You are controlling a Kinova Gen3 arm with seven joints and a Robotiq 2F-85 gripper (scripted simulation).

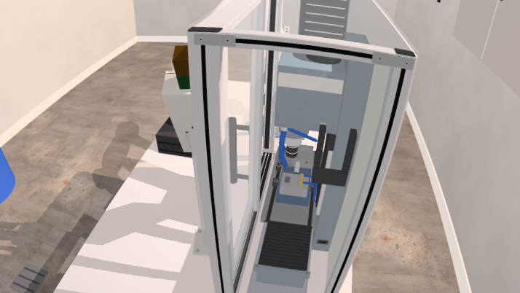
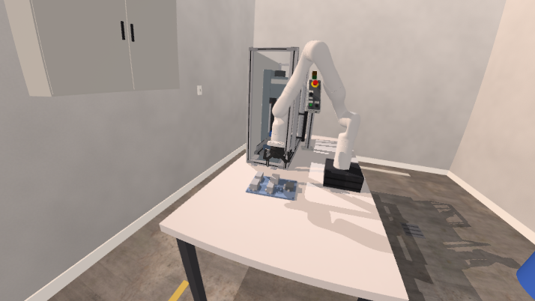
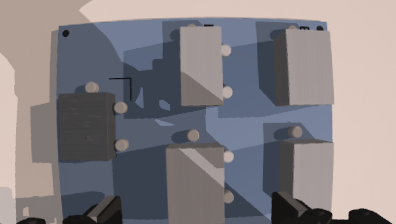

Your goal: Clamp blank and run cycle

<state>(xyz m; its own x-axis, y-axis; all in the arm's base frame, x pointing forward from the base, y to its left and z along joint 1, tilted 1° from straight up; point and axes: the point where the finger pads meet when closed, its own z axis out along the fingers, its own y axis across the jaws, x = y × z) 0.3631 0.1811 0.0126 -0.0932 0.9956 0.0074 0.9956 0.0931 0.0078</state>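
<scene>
In the wrist view I look straight down on the blue plate (image 3: 80, 55). The dark setting master (image 3: 85, 127) stands at its left. Two metal blanks stand in the far row, one in the middle (image 3: 201, 65) and one at the right (image 3: 305, 67). Two more stand in the near row, one in the middle (image 3: 195, 180) and one at the right (image 3: 311, 167). My gripper (image 3: 197, 214) (image 2: 274, 156) is open and empty. It hangs above the plate (image 2: 262, 192), with its fingers either side of the near middle blank. The vise (image 1: 291, 187) sits inside the guard (image 1: 204, 146).
The control column (image 2: 314, 96) with its red button stands behind the arm, beside the guard (image 2: 255, 105). The arm's black base (image 2: 343, 177) stands to the right of the plate. The door handle (image 1: 233, 149) shows on the guard's side. Round pegs stand beside each block.
</scene>
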